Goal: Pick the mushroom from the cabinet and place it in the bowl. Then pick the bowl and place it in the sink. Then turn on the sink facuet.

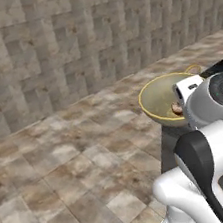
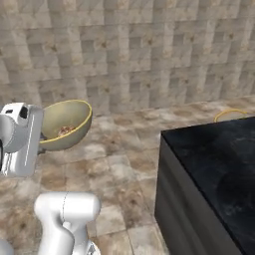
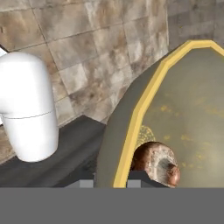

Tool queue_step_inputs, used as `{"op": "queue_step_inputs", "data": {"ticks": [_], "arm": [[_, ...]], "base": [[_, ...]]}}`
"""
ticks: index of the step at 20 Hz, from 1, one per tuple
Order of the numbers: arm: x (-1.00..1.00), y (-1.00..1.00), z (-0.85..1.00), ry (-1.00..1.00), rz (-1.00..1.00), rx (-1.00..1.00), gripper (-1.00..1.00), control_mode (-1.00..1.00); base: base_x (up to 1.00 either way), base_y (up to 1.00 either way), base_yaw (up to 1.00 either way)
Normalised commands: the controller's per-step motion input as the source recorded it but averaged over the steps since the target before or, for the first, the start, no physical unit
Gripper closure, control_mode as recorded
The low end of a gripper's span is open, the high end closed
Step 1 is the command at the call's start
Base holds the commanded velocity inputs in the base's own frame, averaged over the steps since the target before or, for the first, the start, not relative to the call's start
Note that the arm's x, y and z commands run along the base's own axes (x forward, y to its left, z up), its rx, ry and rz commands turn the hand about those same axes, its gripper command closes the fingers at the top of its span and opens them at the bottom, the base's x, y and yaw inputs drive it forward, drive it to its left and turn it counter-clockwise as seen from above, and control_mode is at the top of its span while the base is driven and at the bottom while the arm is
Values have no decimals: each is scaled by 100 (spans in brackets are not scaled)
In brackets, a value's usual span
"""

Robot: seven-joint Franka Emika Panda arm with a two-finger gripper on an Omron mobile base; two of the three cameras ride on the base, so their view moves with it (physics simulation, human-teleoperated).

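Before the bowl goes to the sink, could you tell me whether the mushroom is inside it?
Inside. The mushroom lies within the bowl, just inside the yellow rim, where the gripper is shut on that rim.

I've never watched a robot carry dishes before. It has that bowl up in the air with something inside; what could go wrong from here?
The gripper pinches only the bowl by its thin rim, so the bowl could slip or swing. The bowl is tilted, and the mushroom lies loose near the rim, so it might roll out. The dark counter stands close by; a wide swing could knock the bowl against its edge.
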Motion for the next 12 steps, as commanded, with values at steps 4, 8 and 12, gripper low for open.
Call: {"op": "queue_step_inputs", "data": {"ticks": [4,8,12], "arm": [[0,0,0,0,0,0,100,100],[0,0,0,0,0,0,100,100],[0,0,0,0,0,0,100,100]], "base": [[0,54,-75],[0,58,-71],[0,36,-69]]}}
